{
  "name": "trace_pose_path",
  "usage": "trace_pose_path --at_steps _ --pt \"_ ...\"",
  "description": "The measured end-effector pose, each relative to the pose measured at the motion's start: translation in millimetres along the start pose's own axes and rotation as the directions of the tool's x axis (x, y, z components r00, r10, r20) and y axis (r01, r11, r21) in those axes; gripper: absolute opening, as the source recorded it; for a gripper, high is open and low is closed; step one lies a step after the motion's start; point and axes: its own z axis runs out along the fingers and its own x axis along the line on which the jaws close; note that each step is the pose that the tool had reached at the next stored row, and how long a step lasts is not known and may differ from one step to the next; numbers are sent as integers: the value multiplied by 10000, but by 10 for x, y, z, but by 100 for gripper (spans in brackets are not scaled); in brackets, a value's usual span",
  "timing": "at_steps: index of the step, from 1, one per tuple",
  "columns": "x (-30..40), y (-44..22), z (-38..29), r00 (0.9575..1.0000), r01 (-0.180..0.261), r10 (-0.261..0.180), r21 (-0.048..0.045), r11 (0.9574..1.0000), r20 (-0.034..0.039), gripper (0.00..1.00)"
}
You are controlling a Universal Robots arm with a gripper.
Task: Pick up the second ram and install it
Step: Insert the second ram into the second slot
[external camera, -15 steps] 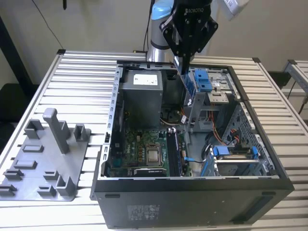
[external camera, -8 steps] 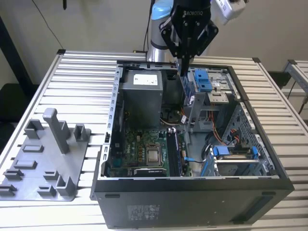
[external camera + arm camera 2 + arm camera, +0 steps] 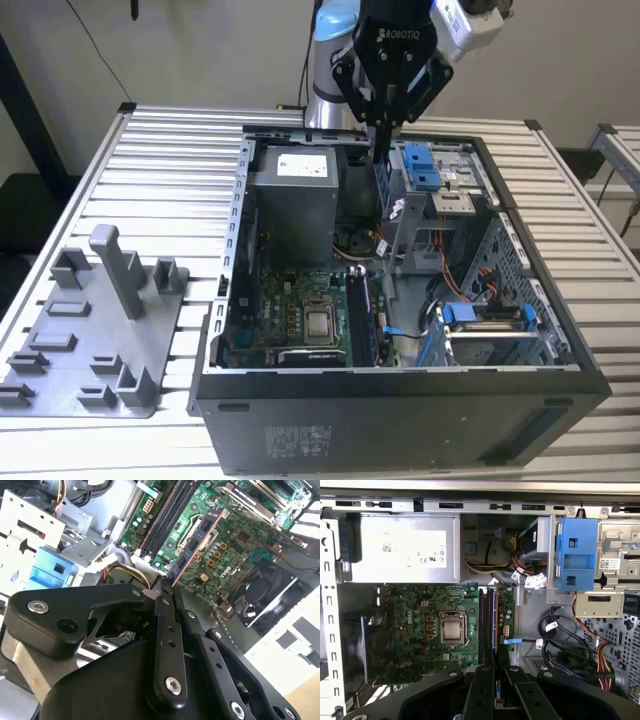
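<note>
My gripper [image 3: 384, 122] hangs above the back of the open computer case [image 3: 400, 420], shut on the second ram [image 3: 383, 148], a thin dark stick pointing down from the fingers. In the second wrist view the ram [image 3: 197, 545] runs edge-on from the gripper [image 3: 165, 587] out over the green motherboard [image 3: 240, 535]. In the first wrist view the gripper [image 3: 496, 669] holds the ram [image 3: 495, 635] in line with the dark memory slots [image 3: 486, 615] beside the processor socket [image 3: 452, 628]. The slots [image 3: 362, 315] lie well below the gripper.
A grey plastic holder tray [image 3: 90, 340] with upright posts lies on the slatted table at the exterior view's left. Inside the case are a grey power supply [image 3: 295, 200], blue drive brackets [image 3: 425, 165], cable bundles [image 3: 560, 645] and a black fan [image 3: 265, 592].
</note>
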Motion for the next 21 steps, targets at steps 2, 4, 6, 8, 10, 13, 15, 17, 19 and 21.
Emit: trace_pose_path --at_steps 2,4,6,8,10,13,15,17,19,21 --pt "-1 -5 16 10000 1 -1 2 10000 -3 14" --pt "-1 -12 46 10000 0 0 2 10000 -11 14" --pt "-2 -30 81 10000 -1 1 2 10000 -14 14" --pt "-4 -48 115 10000 0 0 2 10000 -16 14" --pt "-8 -71 147 10000 0 0 3 10000 -21 14" --pt "-18 -102 202 10000 0 0 1 10000 -25 14" --pt "-22 -129 239 10000 0 0 2 10000 -26 14" --pt "-25 -149 274 10000 0 0 2 10000 -27 14" --pt "-25 -165 297 10000 4 -4 6 10000 -29 14" --pt "-24 -173 325 10000 31 -31 19 10000 -28 14"
